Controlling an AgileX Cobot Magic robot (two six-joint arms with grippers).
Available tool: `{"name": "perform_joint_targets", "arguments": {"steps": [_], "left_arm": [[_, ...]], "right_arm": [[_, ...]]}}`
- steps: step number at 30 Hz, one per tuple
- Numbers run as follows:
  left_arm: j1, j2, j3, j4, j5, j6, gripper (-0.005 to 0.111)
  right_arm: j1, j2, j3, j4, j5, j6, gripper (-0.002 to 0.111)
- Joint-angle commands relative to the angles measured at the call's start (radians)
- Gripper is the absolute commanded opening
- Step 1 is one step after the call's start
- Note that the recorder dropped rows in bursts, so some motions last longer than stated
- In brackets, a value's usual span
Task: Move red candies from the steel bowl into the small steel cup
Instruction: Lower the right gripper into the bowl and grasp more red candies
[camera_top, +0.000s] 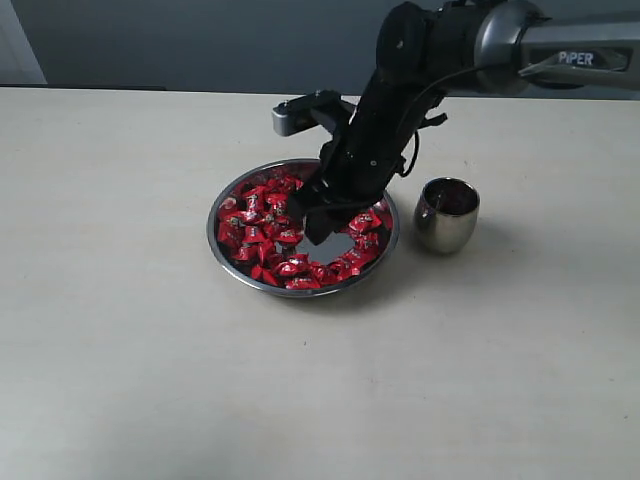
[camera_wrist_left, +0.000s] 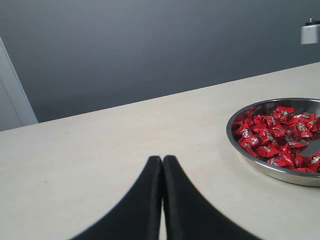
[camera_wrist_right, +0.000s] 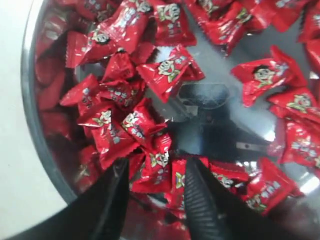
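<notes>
The steel bowl (camera_top: 214, 240) sits mid-table with many red candies (camera_top: 258, 224) ringing a bare mirror-like centre. My right gripper (camera_top: 316, 224) reaches down over the bowl. In the right wrist view its jaws (camera_wrist_right: 156, 169) stand open just above the pile, with a few red candies (camera_wrist_right: 161, 161) between the fingers and the bowl rim (camera_wrist_right: 29, 100) to one side. The small steel cup (camera_top: 447, 215) stands upright to the right of the bowl. My left gripper (camera_wrist_left: 161, 160) is shut and empty over bare table, and the bowl (camera_wrist_left: 233, 139) with candies (camera_wrist_left: 272, 132) lies off to its side.
The pale tabletop (camera_top: 150, 380) spreads wide around the bowl and cup. A grey wall runs behind its far edge (camera_top: 150, 88). The right arm (camera_top: 400, 90) slants down over the bowl from the upper right, passing near the cup.
</notes>
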Motion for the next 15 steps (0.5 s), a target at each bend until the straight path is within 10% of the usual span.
{"name": "perform_joint_targets", "arguments": {"steps": [1,8,15], "left_arm": [[0.001,-0.005,0.005,-0.002,-0.006,-0.002,0.002],[0.001,-0.005,0.005,-0.002,-0.006,-0.002,0.002],[0.001,-0.005,0.005,-0.002,-0.003,-0.002,0.002]], "right_arm": [[0.01,0.024,0.001,0.006,-0.061,-0.008,0.037],[0.01,0.039,-0.001,-0.105,-0.392,0.033,0.037],[0.01,0.088,-0.003,-0.205,-0.357,0.083,0.053]]}}
